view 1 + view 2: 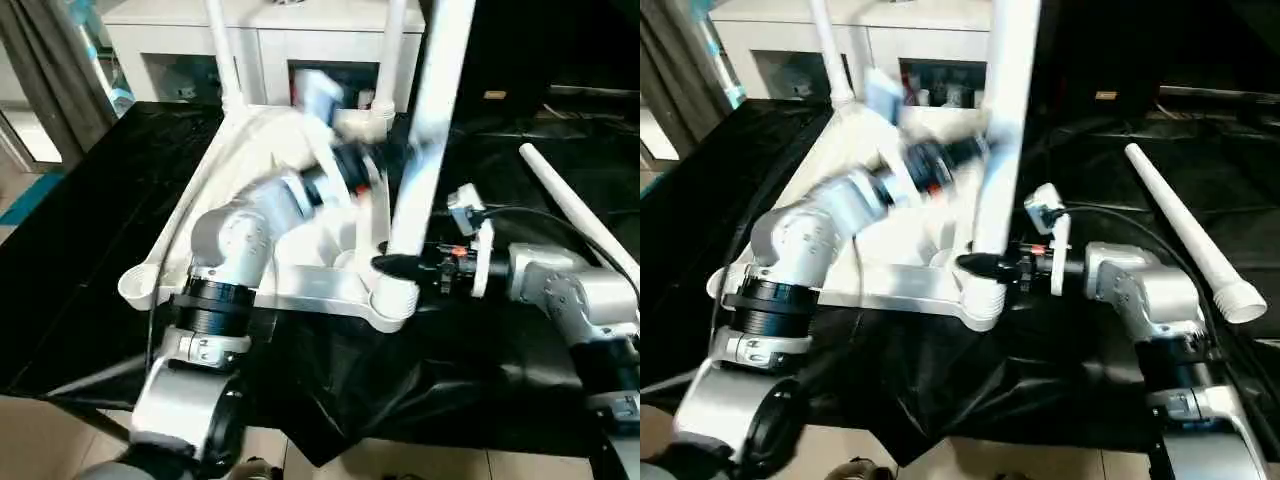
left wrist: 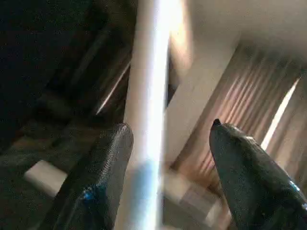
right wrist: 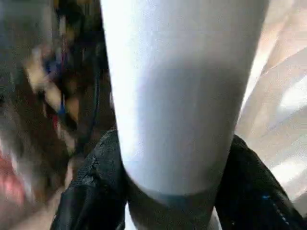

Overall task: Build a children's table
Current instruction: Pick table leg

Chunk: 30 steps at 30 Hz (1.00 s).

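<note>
Upturned children's table (image 1: 300, 285) on the black-draped surface (image 1: 700, 230), legs pointing up.
Left gripper (image 2: 165, 158) reaching over the ribbed underside, fingers (image 2: 103, 167) apart around a blurred leg, no grip evident. Right gripper (image 3: 168, 191) with fingers clamped on the near corner leg (image 1: 425, 130) just above its socket (a spare leg (image 1: 1185, 225) lying loose farther right).

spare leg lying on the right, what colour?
White, the loose leg on the black sheet; clearest in the right eye view.

table (image 1: 300, 285): smooth white plastic | sheet (image 1: 90, 250): glossy black | forearms (image 1: 1140, 290): silver metal
</note>
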Tool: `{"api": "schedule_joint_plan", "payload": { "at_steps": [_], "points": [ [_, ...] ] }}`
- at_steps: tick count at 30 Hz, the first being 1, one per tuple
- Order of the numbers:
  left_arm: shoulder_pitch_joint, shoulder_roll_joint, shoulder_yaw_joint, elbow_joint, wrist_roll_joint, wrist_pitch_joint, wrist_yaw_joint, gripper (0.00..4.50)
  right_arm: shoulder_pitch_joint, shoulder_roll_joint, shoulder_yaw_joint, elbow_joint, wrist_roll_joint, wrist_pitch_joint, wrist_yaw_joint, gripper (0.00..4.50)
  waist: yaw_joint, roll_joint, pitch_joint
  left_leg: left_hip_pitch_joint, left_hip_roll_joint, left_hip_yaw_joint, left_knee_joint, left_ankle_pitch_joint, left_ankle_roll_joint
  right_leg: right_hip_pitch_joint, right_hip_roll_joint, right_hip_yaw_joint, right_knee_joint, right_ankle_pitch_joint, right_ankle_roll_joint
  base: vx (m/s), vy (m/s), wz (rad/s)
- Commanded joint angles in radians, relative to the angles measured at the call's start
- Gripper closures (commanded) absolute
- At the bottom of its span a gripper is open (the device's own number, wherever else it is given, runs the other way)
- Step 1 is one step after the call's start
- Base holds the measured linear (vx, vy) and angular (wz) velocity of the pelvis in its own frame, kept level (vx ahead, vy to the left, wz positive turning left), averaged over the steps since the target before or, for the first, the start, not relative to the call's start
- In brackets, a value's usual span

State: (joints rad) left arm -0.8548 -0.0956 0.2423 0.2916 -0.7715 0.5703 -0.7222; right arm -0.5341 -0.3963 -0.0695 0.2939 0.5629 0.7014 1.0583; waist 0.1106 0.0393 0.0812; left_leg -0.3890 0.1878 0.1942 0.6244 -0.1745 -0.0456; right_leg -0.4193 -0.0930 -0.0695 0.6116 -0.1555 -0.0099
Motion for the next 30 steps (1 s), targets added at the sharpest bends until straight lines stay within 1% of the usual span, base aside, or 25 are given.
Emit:
{"api": "schedule_joint_plan", "payload": {
  "at_steps": [1, 2, 3, 4, 5, 7, 8, 9, 10, 11, 12, 13, 14, 15, 16, 17, 19, 20, 21, 23, 24, 25, 27, 28, 30],
  "points": [
    [0.018, 0.024, -0.015, -0.022, -0.016, 0.016, -0.069, 1.53, 0.006, 0.014, -0.066, -0.037, 0.052, -0.004, -0.055, 2.6, 0.006, -0.035, -0.099, 0.011, 0.026, -0.012, -0.061, -0.11, 0.106, 0.062, -0.044, 0.029, -0.074, -0.274, -0.218, 0.0, 0.0, 0.0],
    [0.019, 0.025, -0.017, -0.023, -0.014, 0.017, -0.071, 1.53, 0.006, 0.015, -0.067, -0.038, 0.052, -0.004, -0.055, 2.61, 0.005, -0.032, -0.099, 0.013, 0.027, -0.012, -0.06, -0.114, 0.105, 0.061, -0.043, 0.029, -0.073, -0.285, -0.211, 0.0, 0.0, 0.0],
    [0.047, 0.072, -0.095, -0.045, 0.056, 0.01, -0.147, 1.53, 0.02, 0.024, -0.081, -0.051, 0.043, -0.023, -0.088, 2.61, 0.004, -0.031, -0.098, 0.014, 0.03, -0.014, -0.063, -0.116, 0.098, 0.06, -0.043, 0.029, -0.075, -0.298, -0.2, 0.0, 0.0, 0.0],
    [0.069, 0.124, -0.176, -0.054, 0.143, -0.03, -0.191, 1.53, 0.031, 0.024, -0.085, -0.057, 0.021, -0.042, -0.115, 2.61, 0.003, -0.026, -0.097, 0.015, 0.032, -0.017, -0.067, -0.116, 0.093, 0.057, -0.043, 0.031, -0.076, -0.315, -0.176, 0.0, 0.0, 0.0],
    [0.092, 0.182, -0.261, -0.061, 0.224, -0.074, -0.241, 1.53, 0.042, 0.025, -0.089, -0.061, -0.005, -0.069, -0.148, 2.61, 0.003, -0.025, -0.098, 0.019, 0.034, -0.018, -0.069, -0.118, 0.088, 0.054, -0.044, 0.033, -0.078, -0.321, -0.163, 0.0, 0.0, 0.0],
    [0.124, 0.286, -0.401, -0.057, 0.371, -0.177, -0.313, 1.53, 0.053, 0.03, -0.112, -0.053, -0.049, -0.114, -0.228, 2.61, -0.006, -0.023, -0.097, 0.019, 0.034, -0.019, -0.076, -0.127, 0.058, 0.054, -0.045, 0.037, -0.077, -0.329, -0.134, 0.0, 0.0, 0.0],
    [0.138, 0.34, -0.465, -0.048, 0.439, -0.227, -0.349, 1.53, 0.058, 0.032, -0.126, -0.048, -0.074, -0.139, -0.276, 2.61, -0.003, -0.024, -0.097, 0.018, 0.034, -0.023, -0.077, -0.127, 0.051, 0.053, -0.048, 0.036, -0.08, -0.337, -0.124, 0.0, 0.0, 0.0],
    [0.138, 0.34, -0.465, -0.048, 0.439, -0.227, -0.349, 1.53, 0.058, 0.032, -0.126, -0.048, -0.074, -0.139, -0.276, 2.61, -0.008, -0.021, -0.098, 0.021, 0.033, -0.02, -0.078, -0.13, 0.03, 0.053, -0.047, 0.039, -0.076, -0.341, -0.117, 0.0, 0.0, 0.0],
    [0.149, 0.383, -0.51, -0.043, 0.482, -0.261, -0.386, 1.53, 0.066, 0.031, -0.132, -0.053, -0.092, -0.157, -0.309, 2.61, -0.008, -0.02, -0.096, 0.022, 0.033, -0.019, -0.08, -0.141, 0.017, 0.053, -0.049, 0.039, -0.078, -0.338, -0.125, 0.0, 0.0, 0.0],
    [0.16, 0.422, -0.547, -0.042, 0.512, -0.273, -0.421, 1.53, 0.08, 0.03, -0.135, -0.07, -0.106, -0.168, -0.337, 2.61, -0.011, -0.012, -0.096, 0.023, 0.032, -0.018, -0.079, -0.149, 0.01, 0.053, -0.047, 0.04, -0.074, -0.333, -0.132, 0.0, 0.0, 0.0],
    [0.167, 0.443, -0.567, -0.044, 0.523, -0.276, -0.446, 1.53, 0.089, 0.031, -0.141, -0.082, -0.108, -0.167, -0.353, 2.61, -0.013, -0.016, -0.096, 0.022, 0.032, -0.018, -0.08, -0.154, 0.003, 0.055, -0.048, 0.04, -0.073, -0.322, -0.14, 0.0, 0.0, 0.0],
    [0.182, 0.481, -0.606, -0.048, 0.542, -0.278, -0.495, 1.53, 0.109, 0.031, -0.15, -0.11, -0.115, -0.166, -0.385, 2.61, -0.014, -0.011, -0.095, 0.024, 0.032, -0.017, -0.081, -0.163, 0.001, 0.053, -0.048, 0.041, -0.073, -0.311, -0.15, 0.0, 0.0, 0.0],
    [0.188, 0.501, -0.641, -0.038, 0.572, -0.293, -0.513, 1.53, 0.127, 0.027, -0.152, -0.129, -0.118, -0.163, -0.396, 2.61, -0.014, -0.012, -0.095, 0.024, 0.032, -0.017, -0.082, -0.167, 0.002, 0.053, -0.048, 0.042, -0.074, -0.307, -0.151, 0.0, 0.0, 0.0],
    [0.191, 0.511, -0.663, -0.027, 0.595, -0.309, -0.523, 1.53, 0.139, 0.024, -0.153, -0.14, -0.121, -0.163, -0.402, 2.61, -0.016, -0.01, -0.095, 0.025, 0.032, -0.016, -0.083, -0.176, 0.001, 0.054, -0.046, 0.042, -0.071, -0.295, -0.156, 0.0, 0.0, 0.0],
    [0.192, 0.516, -0.679, -0.013, 0.615, -0.331, -0.528, 1.53, 0.146, 0.022, -0.15, -0.144, -0.124, -0.165, -0.403, 2.61, -0.017, -0.003, -0.096, 0.025, 0.031, -0.017, -0.082, -0.18, 0.0, 0.055, -0.047, 0.043, -0.07, -0.284, -0.165, 0.0, 0.0, 0.0],
    [0.194, 0.521, -0.699, 0.006, 0.642, -0.36, -0.533, 1.81, 0.154, 0.02, -0.147, -0.147, -0.129, -0.169, -0.404, 2.61, -0.019, -0.006, -0.095, 0.024, 0.031, -0.017, -0.083, -0.182, 0.001, 0.055, -0.046, 0.042, -0.073, -0.285, -0.167, 0.0, 0.0, 0.0],
    [0.179, 0.503, -0.723, 0.097, 0.701, -0.418, -0.484, 1.88, 0.165, 0.02, -0.143, -0.14, -0.138, -0.18, -0.41, 2.61, -0.025, -0.001, -0.094, 0.021, 0.028, -0.018, -0.082, -0.207, -0.005, 0.06, -0.048, 0.041, -0.074, -0.297, -0.17, 0.0, 0.0, 0.0],
    [0.171, 0.497, -0.726, 0.13, 0.722, -0.442, -0.463, 1.91, 0.167, 0.022, -0.143, -0.14, -0.141, -0.184, -0.415, 2.61, -0.026, -0.002, -0.095, 0.02, 0.027, -0.018, -0.082, -0.212, -0.004, 0.06, -0.048, 0.04, -0.077, -0.304, -0.168, 0.0, 0.0, 0.0],
    [0.159, 0.493, -0.732, 0.168, 0.753, -0.471, -0.432, 2.19, 0.17, 0.025, -0.142, -0.143, -0.142, -0.185, -0.418, 2.61, -0.027, -0.005, -0.095, 0.022, 0.026, -0.018, -0.081, -0.226, -0.006, 0.061, -0.049, 0.04, -0.08, -0.323, -0.165, 0.0, 0.0, 0.0],
    [0.134, 0.497, -0.75, 0.235, 0.805, -0.508, -0.392, 2.31, 0.175, 0.029, -0.14, -0.156, -0.14, -0.183, -0.426, 2.61, -0.029, 0.003, -0.095, 0.021, 0.024, -0.02, -0.081, -0.229, -0.005, 0.061, -0.046, 0.038, -0.084, -0.331, -0.154, 0.0, 0.0, 0.0],
    [0.123, 0.498, -0.752, 0.263, 0.818, -0.518, -0.375, 2.4, 0.183, 0.03, -0.137, -0.166, -0.138, -0.181, -0.432, 2.61, -0.032, -0.002, -0.098, 0.021, 0.024, -0.021, -0.081, -0.228, -0.006, 0.064, -0.047, 0.038, -0.081, -0.322, -0.152, 0.0, 0.0, 0.0],
    [0.119, 0.496, -0.75, 0.273, 0.818, -0.522, -0.368, 2.4, 0.188, 0.03, -0.134, -0.173, -0.137, -0.18, -0.435, 2.61, -0.033, -0.002, -0.097, 0.02, 0.025, -0.021, -0.081, -0.223, -0.003, 0.063, -0.048, 0.038, -0.08, -0.313, -0.159, 0.0, 0.0, 0.0],
    [0.114, 0.491, -0.74, 0.287, 0.81, -0.516, -0.374, 2.59, 0.201, 0.031, -0.129, -0.18, -0.138, -0.179, -0.435, 2.61, -0.034, -0.001, -0.099, 0.021, 0.026, -0.02, -0.079, -0.214, 0.006, 0.062, -0.048, 0.038, -0.078, -0.299, -0.176, 0.0, 0.0, 0.0],
    [0.111, 0.489, -0.736, 0.295, 0.807, -0.517, -0.382, 2.79, 0.205, 0.032, -0.128, -0.181, -0.14, -0.18, -0.435, 2.61, -0.034, 0.005, -0.1, 0.021, 0.028, -0.019, -0.079, -0.208, 0.01, 0.061, -0.047, 0.038, -0.076, -0.276, -0.188, 0.0, 0.0, 0.0],
    [0.108, 0.487, -0.728, 0.318, 0.81, -0.527, -0.393, 2.84, 0.214, 0.035, -0.122, -0.187, -0.143, -0.179, -0.431, 2.61, -0.033, 0.004, -0.1, 0.02, 0.026, -0.019, -0.077, -0.205, 0.019, 0.061, -0.047, 0.038, -0.076, -0.261, -0.201, 0.0, 0.0, 0.0]
  ]
}}
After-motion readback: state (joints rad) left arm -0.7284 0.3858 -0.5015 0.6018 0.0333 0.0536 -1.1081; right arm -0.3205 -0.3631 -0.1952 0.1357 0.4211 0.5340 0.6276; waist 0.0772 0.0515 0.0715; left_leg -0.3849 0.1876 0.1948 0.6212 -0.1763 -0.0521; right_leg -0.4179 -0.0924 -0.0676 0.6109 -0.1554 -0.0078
